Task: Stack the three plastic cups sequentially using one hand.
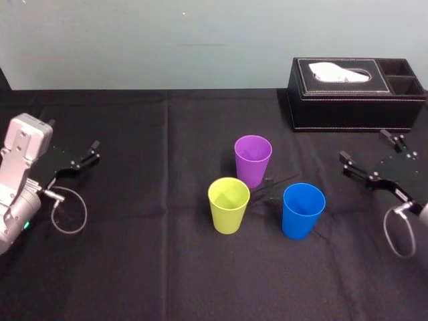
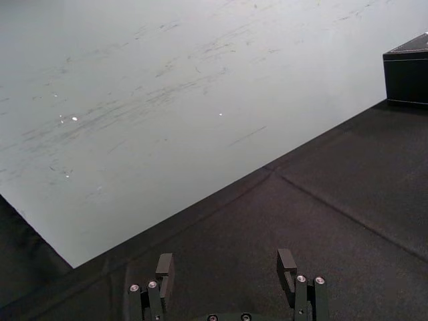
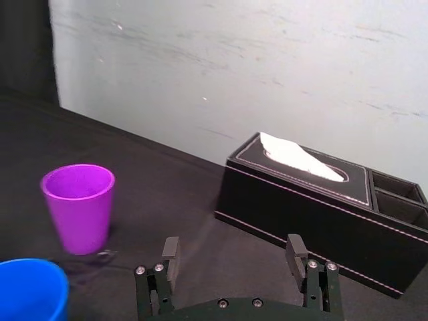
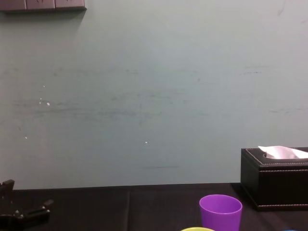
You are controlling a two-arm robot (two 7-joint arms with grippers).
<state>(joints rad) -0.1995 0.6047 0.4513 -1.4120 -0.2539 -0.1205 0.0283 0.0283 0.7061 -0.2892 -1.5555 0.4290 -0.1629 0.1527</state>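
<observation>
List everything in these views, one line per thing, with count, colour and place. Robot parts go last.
purple cup: one, purple, upright mid-table, farthest back of the three cups
yellow-green cup: one, yellow-green, upright, nearer the robot than the purple cup, to its left
blue cup: one, blue, upright, nearer the robot than the purple cup, to its right
tissue box: one, black, far right of the table near the wall
tissue: one, white, sticking out of the box's top
table: one, black cloth cover, under everything
wall: one, pale grey-green, behind the table
left pincer: one, black, open, over the table's left side, apart from the cups
right pincer: one, black, open, over the right side, nearer the robot than the tissue box
</observation>
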